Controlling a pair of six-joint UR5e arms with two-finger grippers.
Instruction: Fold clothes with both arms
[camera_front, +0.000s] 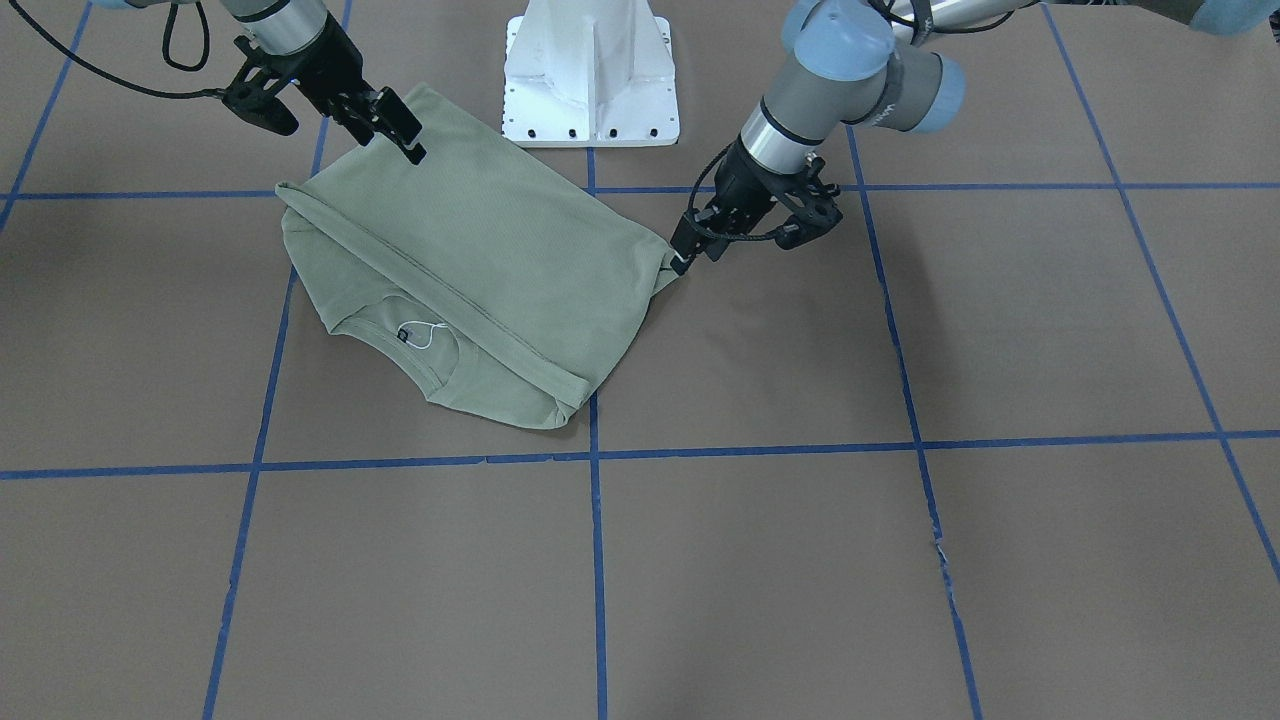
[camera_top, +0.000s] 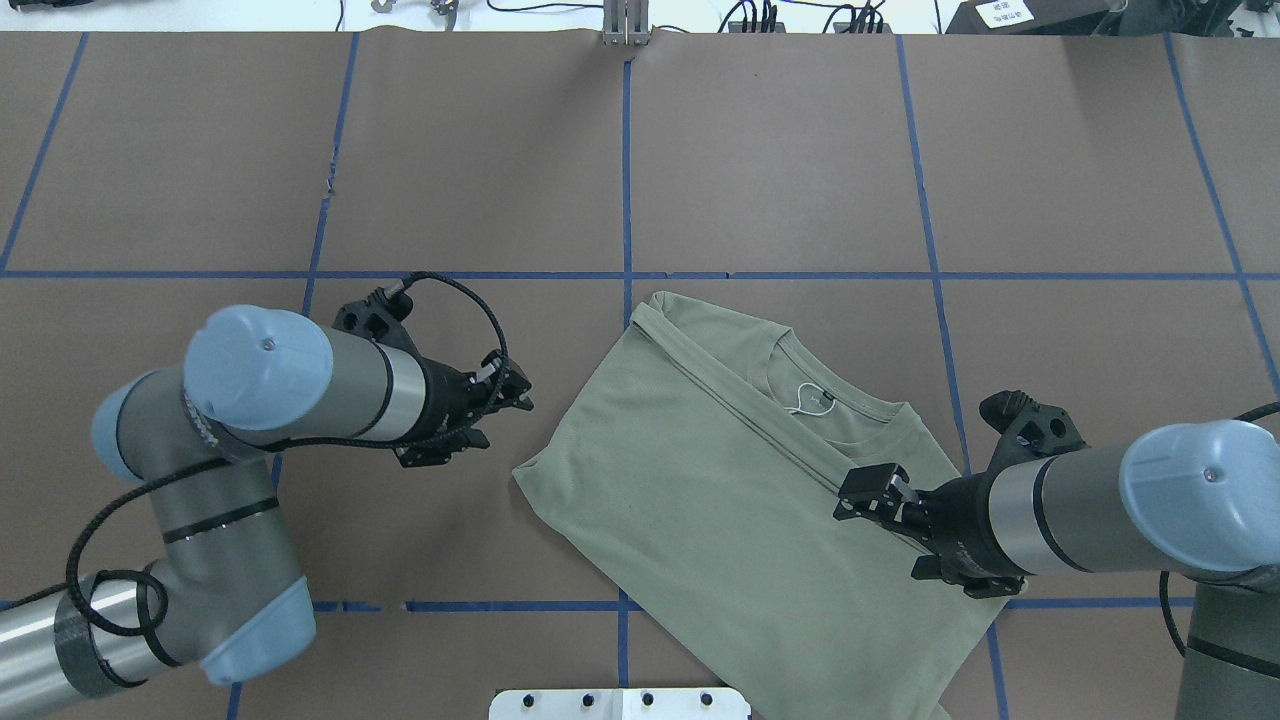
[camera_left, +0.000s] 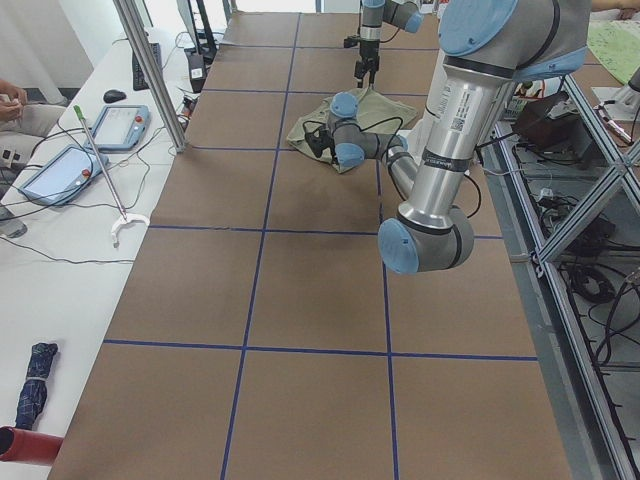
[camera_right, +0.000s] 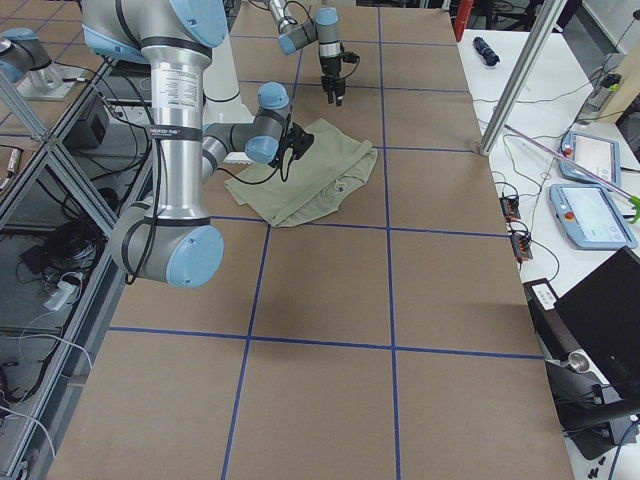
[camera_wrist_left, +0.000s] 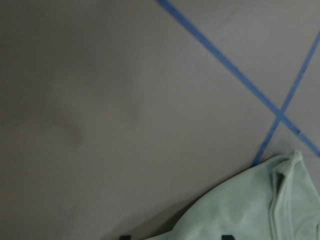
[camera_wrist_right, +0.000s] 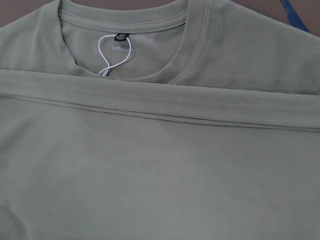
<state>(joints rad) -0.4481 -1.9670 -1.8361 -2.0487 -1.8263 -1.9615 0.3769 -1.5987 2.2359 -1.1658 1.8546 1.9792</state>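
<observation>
Exterior front-facing: left tool (camera_front: 697, 255) spread beside the shirt (camera_front: 480, 240), right tool (camera_front: 413, 140) spread above it

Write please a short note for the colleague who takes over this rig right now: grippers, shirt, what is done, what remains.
Left gripper: open, low at one corner of the shirt, gripping nothing.
Right gripper: open, above the shirt's opposite side, empty.
Shirt: flat on the table, skewed to the blue grid lines.
Done: lower half folded up, its edge just under the collar; string tag showing; no loose sleeve visible.
Left: probably one more fold across, then release.
</observation>
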